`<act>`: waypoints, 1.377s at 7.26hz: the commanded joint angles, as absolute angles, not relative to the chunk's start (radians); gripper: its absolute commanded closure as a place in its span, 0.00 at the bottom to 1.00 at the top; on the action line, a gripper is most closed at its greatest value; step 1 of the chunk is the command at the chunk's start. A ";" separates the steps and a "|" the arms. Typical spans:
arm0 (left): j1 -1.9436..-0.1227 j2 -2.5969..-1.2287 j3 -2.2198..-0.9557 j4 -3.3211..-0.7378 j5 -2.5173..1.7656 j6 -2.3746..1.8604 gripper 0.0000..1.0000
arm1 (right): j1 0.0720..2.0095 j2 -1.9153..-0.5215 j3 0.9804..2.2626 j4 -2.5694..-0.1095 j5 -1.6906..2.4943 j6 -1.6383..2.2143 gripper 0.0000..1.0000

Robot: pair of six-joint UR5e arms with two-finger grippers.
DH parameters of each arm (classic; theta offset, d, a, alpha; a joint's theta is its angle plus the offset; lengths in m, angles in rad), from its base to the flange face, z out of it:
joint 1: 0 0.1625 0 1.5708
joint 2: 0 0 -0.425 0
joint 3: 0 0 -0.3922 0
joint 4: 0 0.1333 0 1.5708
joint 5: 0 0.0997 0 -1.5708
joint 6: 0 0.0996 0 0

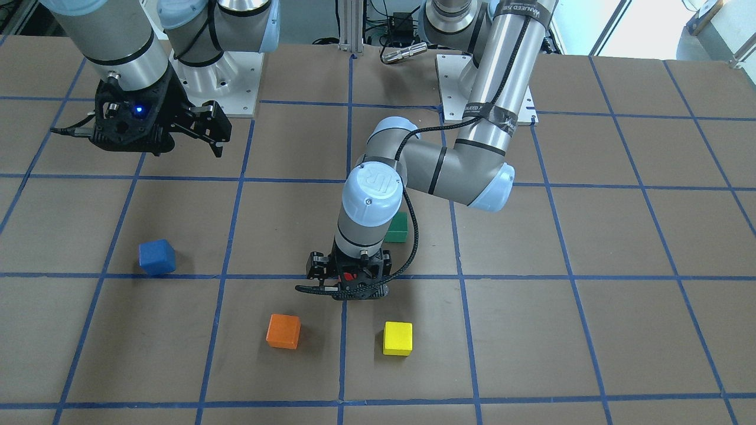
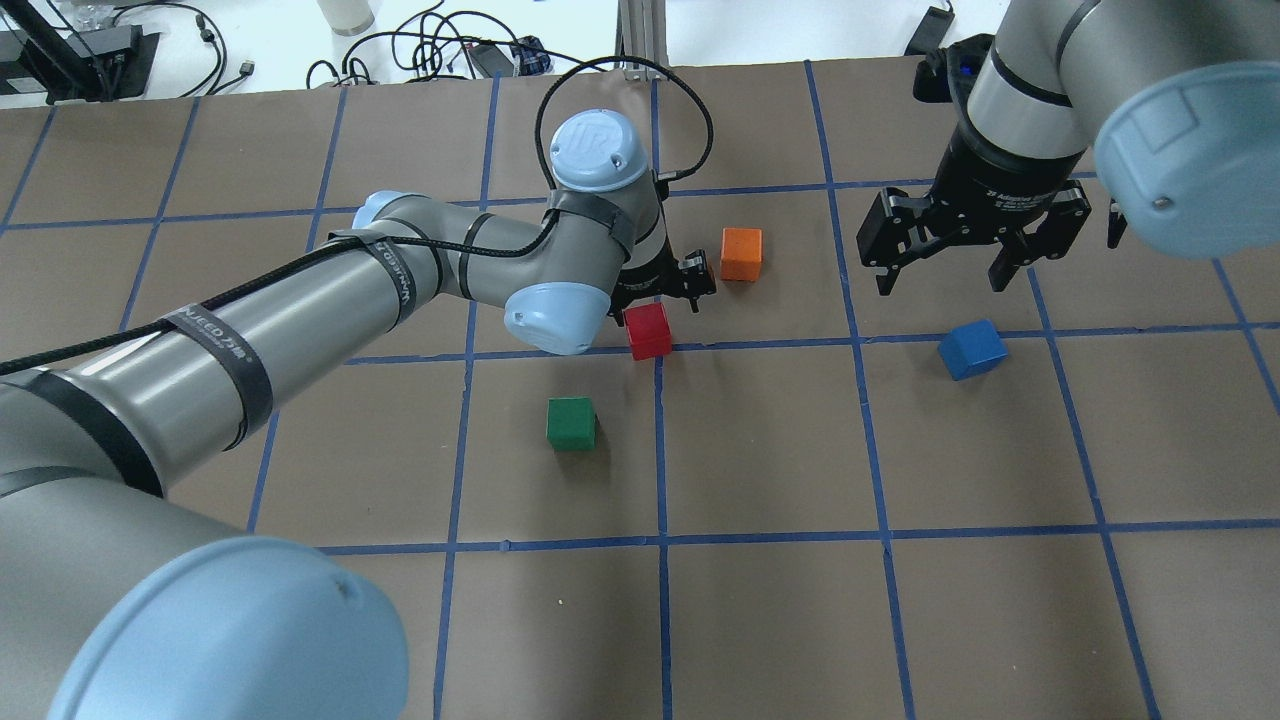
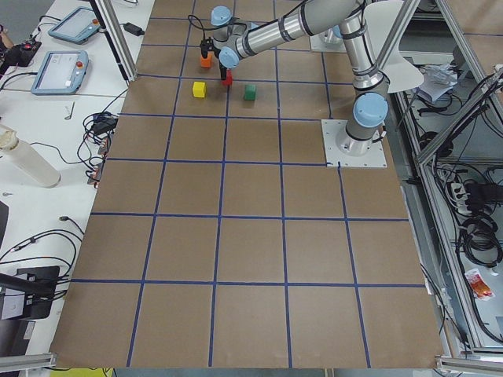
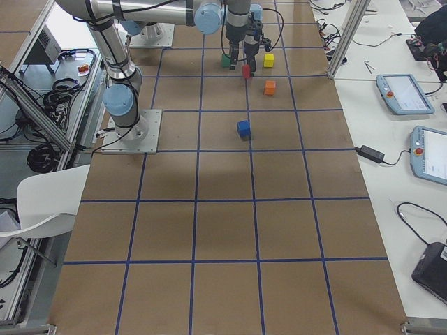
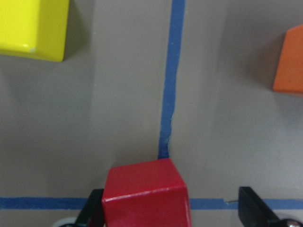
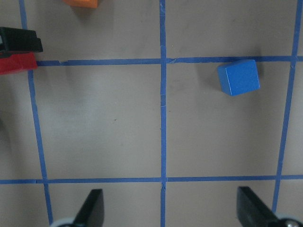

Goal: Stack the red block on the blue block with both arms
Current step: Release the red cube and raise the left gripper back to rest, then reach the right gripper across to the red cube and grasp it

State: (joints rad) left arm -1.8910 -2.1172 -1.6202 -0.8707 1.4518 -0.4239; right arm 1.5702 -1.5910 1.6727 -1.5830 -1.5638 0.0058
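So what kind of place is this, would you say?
Most likely a robotics research lab: a table gridded with blue tape, teach pendants on the side bench, and loose cables around the edges.

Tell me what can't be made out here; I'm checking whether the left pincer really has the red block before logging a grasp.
Front-facing view: the left pincer hides nearly all of the red block.
Left wrist view: the bottom edge cuts off the pincer's fingers and the block's base, so contact is unsure.
Overhead view: the left arm hides the yellow block.
Side views: blocks too small to judge contact.
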 commanded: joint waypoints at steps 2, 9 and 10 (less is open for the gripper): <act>-1.703 -1.917 -1.628 -1.090 1.456 -0.093 0.00 | 1.560 -1.585 1.672 -1.591 -1.566 0.008 0.00; -1.562 -1.543 -1.631 -1.448 1.545 0.072 0.00 | 1.577 -1.435 1.649 -1.837 -1.542 0.018 0.00; -1.563 -1.548 -1.623 -1.463 1.584 0.065 0.00 | 1.607 -1.407 1.648 -1.873 -1.542 0.011 0.00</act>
State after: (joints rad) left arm -1.5619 -1.5416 -1.6295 -1.4489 1.5511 0.0685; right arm 1.5801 -1.4422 1.6502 -1.7915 -1.5439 0.0163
